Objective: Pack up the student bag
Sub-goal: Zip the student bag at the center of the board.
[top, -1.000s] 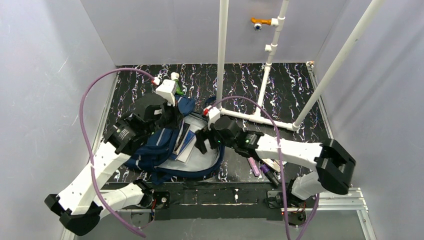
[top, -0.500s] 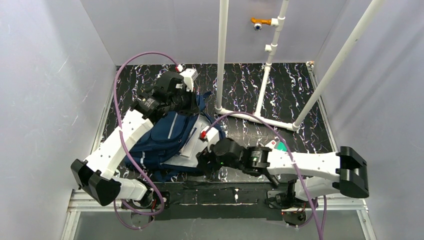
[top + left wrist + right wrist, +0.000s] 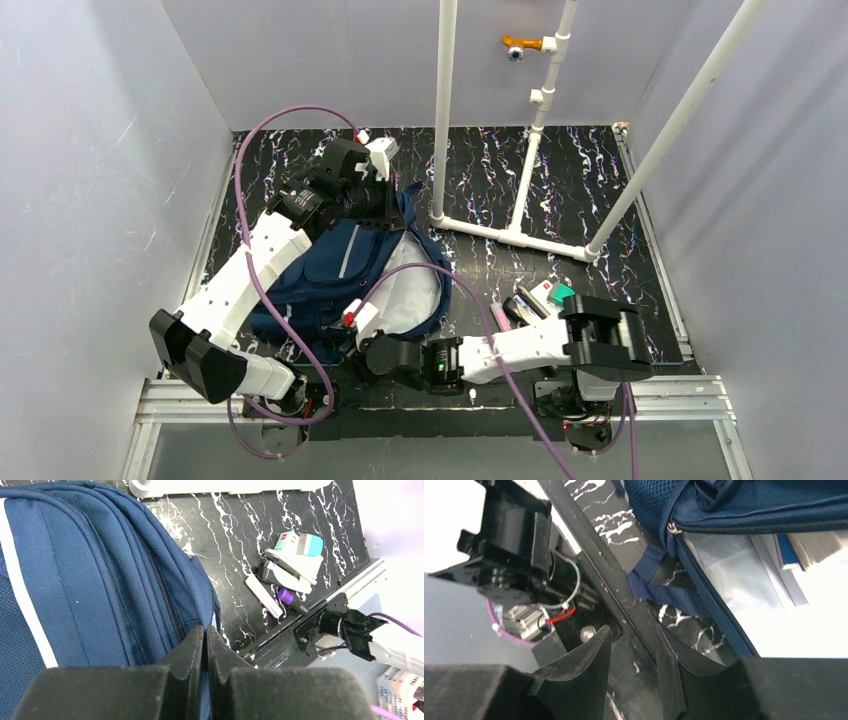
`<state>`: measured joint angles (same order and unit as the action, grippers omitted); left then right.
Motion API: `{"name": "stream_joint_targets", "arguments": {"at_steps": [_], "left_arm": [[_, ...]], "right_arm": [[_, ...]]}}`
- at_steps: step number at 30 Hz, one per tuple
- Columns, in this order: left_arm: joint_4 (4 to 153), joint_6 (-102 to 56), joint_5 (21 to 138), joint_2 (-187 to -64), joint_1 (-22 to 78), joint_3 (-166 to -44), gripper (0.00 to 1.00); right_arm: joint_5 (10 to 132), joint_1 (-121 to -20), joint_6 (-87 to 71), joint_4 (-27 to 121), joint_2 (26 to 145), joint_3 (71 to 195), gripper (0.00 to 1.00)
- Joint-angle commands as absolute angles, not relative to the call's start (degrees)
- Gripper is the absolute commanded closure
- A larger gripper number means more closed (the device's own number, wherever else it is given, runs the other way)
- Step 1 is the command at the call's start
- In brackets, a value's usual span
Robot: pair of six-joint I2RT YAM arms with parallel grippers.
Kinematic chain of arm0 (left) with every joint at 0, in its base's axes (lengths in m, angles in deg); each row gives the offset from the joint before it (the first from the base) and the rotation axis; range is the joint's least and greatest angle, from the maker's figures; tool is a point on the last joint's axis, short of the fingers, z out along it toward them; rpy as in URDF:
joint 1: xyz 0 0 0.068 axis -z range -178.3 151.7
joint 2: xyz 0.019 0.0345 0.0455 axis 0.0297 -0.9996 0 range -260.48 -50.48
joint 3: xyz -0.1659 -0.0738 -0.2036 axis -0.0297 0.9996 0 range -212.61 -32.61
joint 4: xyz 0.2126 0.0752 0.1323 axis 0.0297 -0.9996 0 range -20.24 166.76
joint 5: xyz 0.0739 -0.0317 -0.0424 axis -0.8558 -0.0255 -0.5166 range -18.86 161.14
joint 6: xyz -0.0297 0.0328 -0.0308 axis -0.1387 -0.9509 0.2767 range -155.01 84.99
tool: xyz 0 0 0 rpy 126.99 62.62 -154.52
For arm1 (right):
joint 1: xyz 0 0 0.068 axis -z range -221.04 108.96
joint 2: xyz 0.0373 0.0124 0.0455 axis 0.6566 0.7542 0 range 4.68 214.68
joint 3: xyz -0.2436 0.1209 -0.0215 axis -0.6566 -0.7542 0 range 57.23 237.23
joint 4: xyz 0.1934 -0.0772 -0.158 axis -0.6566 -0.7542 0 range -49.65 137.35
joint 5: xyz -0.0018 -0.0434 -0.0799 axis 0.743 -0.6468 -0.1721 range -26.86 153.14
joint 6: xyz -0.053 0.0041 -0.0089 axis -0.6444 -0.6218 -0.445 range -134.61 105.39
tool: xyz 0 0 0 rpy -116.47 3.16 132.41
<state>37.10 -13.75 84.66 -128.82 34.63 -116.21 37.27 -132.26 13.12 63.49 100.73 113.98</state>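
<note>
The large navy-blue fabric student bag (image 3: 312, 285) with grey diagonal stripes is lying on the black white-veined table (image 3: 580, 180), at about 8 o'clock from the table's middle.

**Claws.** The left claw (image 3: 392, 205) is clenched at the bag's 1 o'clock corner. In the left wrist view its black fingers (image 3: 192, 647) are meeting on a thin fold of fabric beside the zip, so it appears to be grasping the bag's edge. The right claw (image 3: 362, 348) is hanging at the bag's 6 o'clock edge. Its jaws are standing partly apart with nothing between them.

**Progress.** Packing is judged partly done.
- Books or papers (image 3: 791, 555) are already showing inside, against the grey-white lining.
- A white-and-teal box (image 3: 552, 293), a pale pink pen (image 3: 263, 596) and a purple-capped marker (image 3: 286, 595) are still lying loose at 4 o'clock, well apart from the bag.
- Whether the zip is fully open cannot be told.

**Views.**
- Only the right wrist view is showing the bag's contents, a silver zip pull (image 3: 670, 528) and a navy webbing strap (image 3: 659, 587) trailing on the table.
- Only the left wrist view is separating the loose items clearly.
- The top view alone is giving the whole layout.
</note>
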Motion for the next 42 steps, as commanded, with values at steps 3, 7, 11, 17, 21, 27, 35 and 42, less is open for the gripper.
{"name": "stream_joint_targets", "arguments": {"at_steps": [3, 7, 11, 17, 21, 27, 35, 42], "left_arm": [[41.05, -9.37, 88.51, -128.17, 34.66, -121.05, 1.0], [41.68, -8.07, 89.49, -128.8, 34.66, -122.46, 1.0], [42.2, -8.61, 90.6, -128.35, 34.66, -122.51, 1.0], [40.8, -13.0, 88.19, -125.96, 34.71, -121.91, 1.0], [38.42, -14.35, 88.36, -125.74, 34.66, -122.41, 1.0], [37.47, -15.75, 89.05, -126.16, 34.66, -123.46, 1.0], [33.92, -16.53, 88.52, -127.25, 34.66, -126.75, 1.0], [33.64, -16.9, 87.19, -124.5, 34.66, -123.6, 1.0]], "right_arm": [[27.78, -132.38, 15.65, 81.71, 109.27, 116.7, 0.55], [23.07, -132.41, 14.58, 82.64, 114.36, 120.67, 0.57], [17.78, -132.45, 10.35, 86.21, 116.39, 121.68, 0.61], [12.74, -132.45, 5.78, 86.76, 119.21, 123.06, 0.63], [10.4, -132.36, 4.68, 85.08, 120.07, 123.33, 0.63], [8.77, -132.27, 3.01, 85.45, 121.98, 124.23, 0.64], [7.75, -131.85, -0.04, 85.57, 127.61, 128.58, 0.62], [3.38, -131.54, -5.26, 87.94, 130.19, 130.23, 0.93]]}}
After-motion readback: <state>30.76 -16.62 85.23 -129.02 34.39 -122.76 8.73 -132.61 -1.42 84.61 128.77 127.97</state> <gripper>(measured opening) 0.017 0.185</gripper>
